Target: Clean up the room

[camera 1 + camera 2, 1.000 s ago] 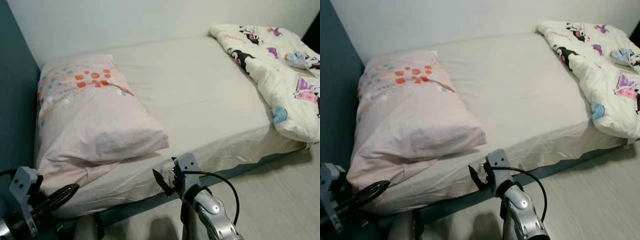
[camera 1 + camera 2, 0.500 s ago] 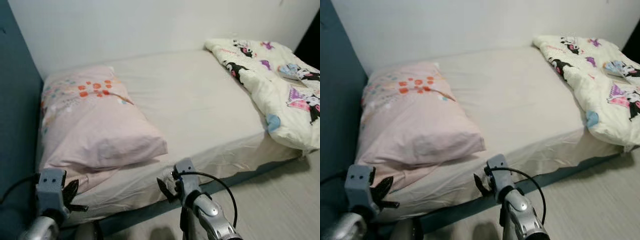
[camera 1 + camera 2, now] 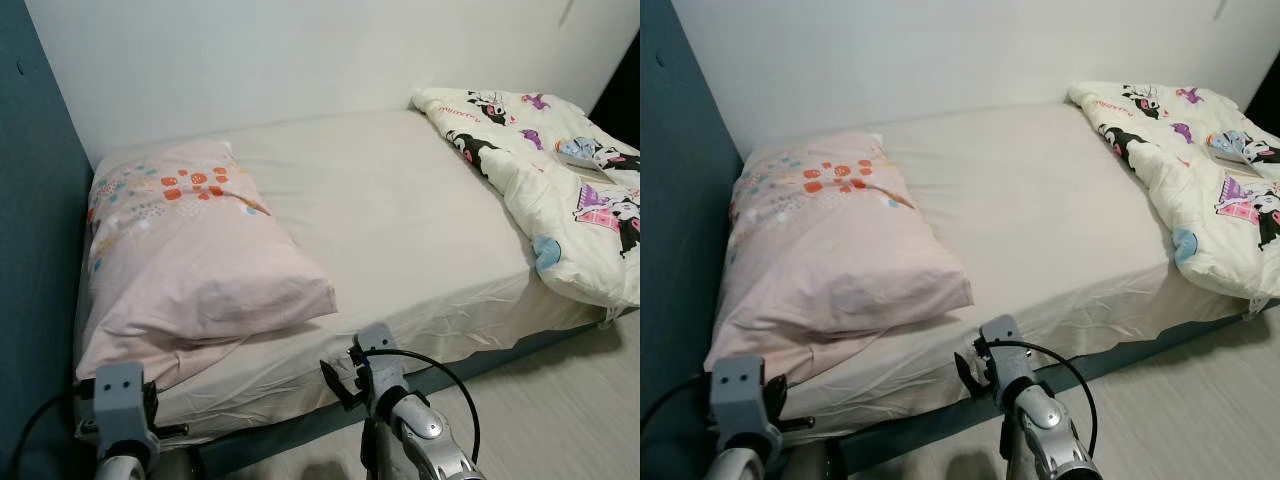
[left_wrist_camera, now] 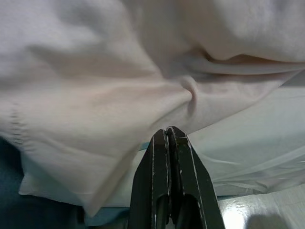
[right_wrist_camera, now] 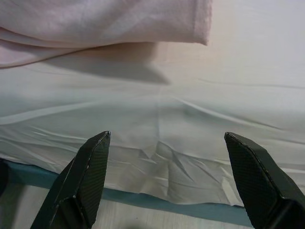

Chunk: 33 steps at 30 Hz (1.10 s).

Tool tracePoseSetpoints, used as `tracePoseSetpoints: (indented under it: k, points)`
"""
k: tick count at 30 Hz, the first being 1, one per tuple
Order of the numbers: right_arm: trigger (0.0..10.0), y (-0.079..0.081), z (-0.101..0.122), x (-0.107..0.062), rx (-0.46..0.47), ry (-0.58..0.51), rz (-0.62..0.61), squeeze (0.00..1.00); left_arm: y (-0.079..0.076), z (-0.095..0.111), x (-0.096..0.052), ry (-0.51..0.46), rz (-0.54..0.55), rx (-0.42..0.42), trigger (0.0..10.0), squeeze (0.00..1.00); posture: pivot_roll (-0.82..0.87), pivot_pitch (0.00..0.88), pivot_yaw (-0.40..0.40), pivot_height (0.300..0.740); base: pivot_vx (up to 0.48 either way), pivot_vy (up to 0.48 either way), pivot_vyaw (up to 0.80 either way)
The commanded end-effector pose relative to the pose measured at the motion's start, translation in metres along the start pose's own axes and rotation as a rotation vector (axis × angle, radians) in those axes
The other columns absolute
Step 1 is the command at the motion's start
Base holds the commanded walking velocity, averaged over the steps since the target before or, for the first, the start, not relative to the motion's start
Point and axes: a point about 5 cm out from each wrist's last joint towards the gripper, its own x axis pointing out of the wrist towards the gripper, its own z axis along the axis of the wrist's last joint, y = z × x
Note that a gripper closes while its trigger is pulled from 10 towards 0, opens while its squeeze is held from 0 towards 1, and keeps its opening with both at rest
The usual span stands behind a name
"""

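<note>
On bed [image 3: 400, 220]: one pillow [image 3: 190, 260], one quilt [image 3: 560, 190].

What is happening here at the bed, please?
The robot stands at the side of a bed and nothing is being held yet. Its left claw, fingers shut, points at the near corner of the pink pillow at the head end. Its right claw is open, facing the front edge of the white sheet. A cartoon-print quilt lies bunched at the foot end.
</note>
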Motion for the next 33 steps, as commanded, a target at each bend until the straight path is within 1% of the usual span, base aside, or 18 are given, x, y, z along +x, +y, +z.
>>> tracePoseSetpoints:
  k: [1, 5, 7, 10, 12, 16, 17, 25, 33]
  points:
    - [10.0, -0.001, -0.003, -0.001, 0.008, 0.002, -0.01, 0.0, -0.004, -0.006, 0.0, 0.014, 0.006, 0.009, 10.0, 0.0, 0.04, 0.082, -0.063, 0.536, 0.0, 0.0, 0.0]
    - [10.0, -0.001, -0.003, -0.001, 0.007, -0.002, -0.012, 0.0, -0.008, -0.007, 0.002, 0.006, 0.001, 0.023, 10.0, 0.0, 0.04, 0.082, -0.063, 0.536, 0.0, 0.0, 0.0]
    - [10.0, -0.001, -0.002, -0.001, 0.008, -0.013, -0.007, 0.0, -0.013, -0.006, 0.004, -0.003, -0.016, 0.035, 10.0, 0.0, 0.03, 0.081, -0.061, 0.536, 0.0, 0.0, 0.0]
    - [10.0, 0.0, -0.001, -0.001, 0.009, -0.019, -0.002, 0.0, -0.016, -0.005, 0.005, -0.009, -0.025, 0.034, 10.0, 0.0, 0.03, 0.082, -0.061, 0.536, 0.0, 0.0, 0.0]
    - [10.0, 0.002, 0.001, -0.002, 0.016, -0.042, 0.021, 0.0, -0.022, -0.002, 0.006, -0.027, -0.052, 0.05, 10.0, 0.0, 0.04, 0.083, -0.064, 0.546, 0.0, 0.0, 0.0]
    - [10.0, 0.003, 0.002, -0.001, 0.014, -0.05, 0.031, 0.0, -0.027, 0.001, 0.008, -0.049, -0.074, 0.057, 10.0, 0.0, 0.04, 0.083, -0.063, 0.556, 0.0, 0.0, 0.0]
    - [10.0, 0.004, 0.002, 0.0, 0.011, -0.053, 0.031, 0.0, -0.028, 0.003, 0.01, -0.065, -0.084, 0.06, 10.0, 0.0, 0.04, 0.079, -0.062, 0.566, 0.0, 0.0, 0.0]
    - [10.0, 0.003, 0.004, 0.001, 0.013, -0.061, 0.029, 0.0, -0.029, 0.004, 0.01, -0.077, -0.099, 0.06, 10.0, 0.0, 0.04, 0.071, -0.06, 0.586, 0.0, 0.0, 0.0]
    - [10.0, 0.001, 0.005, 0.001, 0.011, -0.064, 0.03, 0.0, -0.028, 0.004, 0.011, -0.081, -0.099, 0.057, 10.0, 0.0, 0.04, 0.064, -0.062, 0.616, 0.0, 0.0, 0.0]
